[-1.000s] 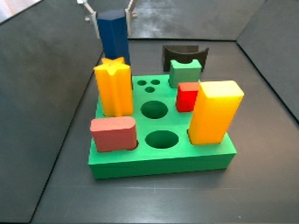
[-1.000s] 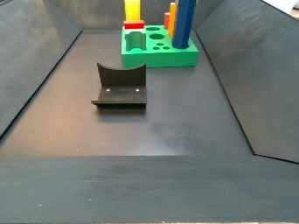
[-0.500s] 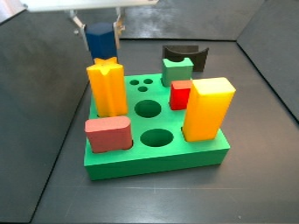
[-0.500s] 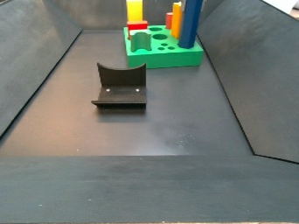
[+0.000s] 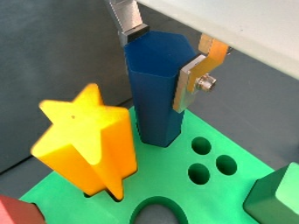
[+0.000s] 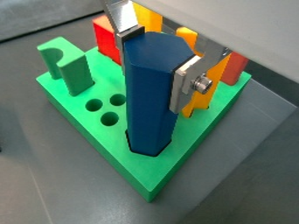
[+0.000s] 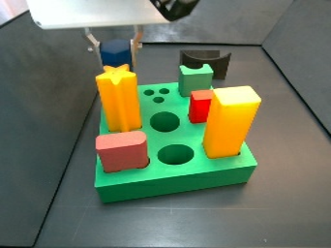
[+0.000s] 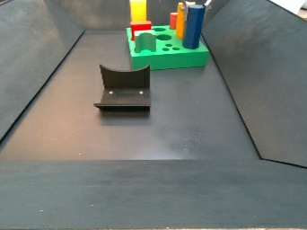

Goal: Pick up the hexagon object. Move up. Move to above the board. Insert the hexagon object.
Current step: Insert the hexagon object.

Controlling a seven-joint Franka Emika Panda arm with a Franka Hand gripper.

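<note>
A thick bright green square board [image 7: 181,179] with holes in its top sits on the dark floor; in a side view it lies at the far end of the enclosure [image 8: 168,61]. Upright in the board stand one tall yellow rectangular block [image 7: 234,120], one yellow-orange star-topped post [image 7: 119,98], one tall slim dark blue hexagon column [image 6: 152,96], one small red block [image 7: 202,105], one pinkish-red block at a corner [image 7: 122,150] and one small green notched peg [image 7: 198,77].

The gripper [image 6: 156,54] is above the board, its two flat silver fingers [image 6: 191,80] pressed against opposite faces of the blue hexagon column, clamped on it. Both wrist views show the column's foot sunk into the board near the corner beside the star post [image 5: 84,136]. Three small round holes [image 5: 209,160] lie open beside it.

A side view shows two large round holes [image 7: 169,121] that the wrist views mostly miss. A dark L-shaped fixture [image 8: 122,88] stands alone mid-floor, well apart from the board; only the side views show it.
</note>
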